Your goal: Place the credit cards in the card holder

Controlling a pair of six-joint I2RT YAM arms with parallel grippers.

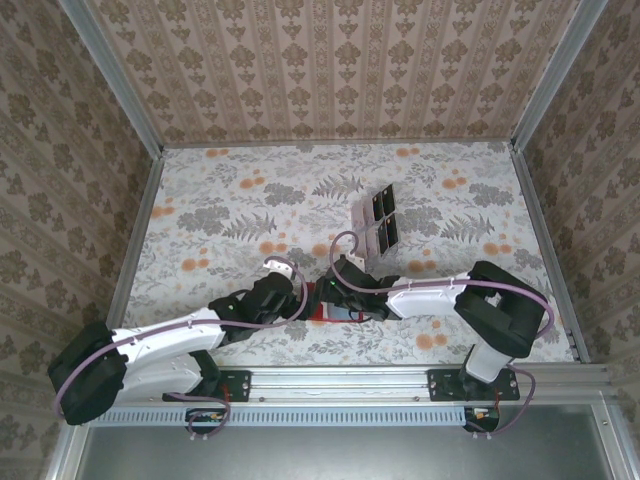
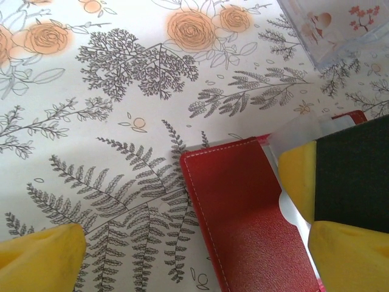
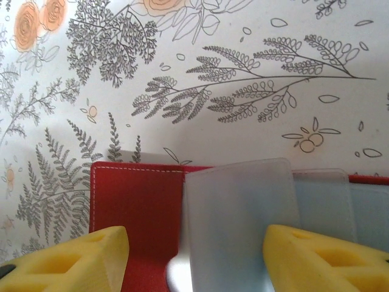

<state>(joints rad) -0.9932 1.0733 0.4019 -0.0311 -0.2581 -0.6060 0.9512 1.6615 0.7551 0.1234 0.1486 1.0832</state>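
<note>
Patterned wallpaper closes in three sides of a bench [image 1: 200, 200] spread with a cloth of grey ferns and orange roses. Towards the middle of it stands a clear plastic rack [image 1: 376, 222] with the dark credit cards [image 1: 388, 232] slotted in it; the left wrist view catches a corner of that rack [image 2: 340, 30] at its upper right.

The red card holder [image 1: 330, 314] lies flat on the cloth near the front edge, between the two arms and well short of the rack. The left wrist camera shows the card holder [image 2: 243, 207] as a stitched red panel whose top left corner points into the fern print. The right wrist camera shows the card holder [image 3: 140, 201] with pale inner flaps to its right.

The left tool [image 1: 300, 298] sits just left of the card holder. From its own camera the left tool [image 2: 194, 258] is released, its yellow pads [image 2: 36, 255] spread wide with cloth and the red panel between them.

The right tool [image 1: 348, 298] hangs over the card holder from the other side. Seen from its wrist, the right tool [image 3: 200, 261] has its pads partly apart, and a pale frosted sheet [image 3: 243, 225] stands between them against the red. The right pad overlaps that sheet while the left one stands clear of it. The sheet is not grasped.
</note>
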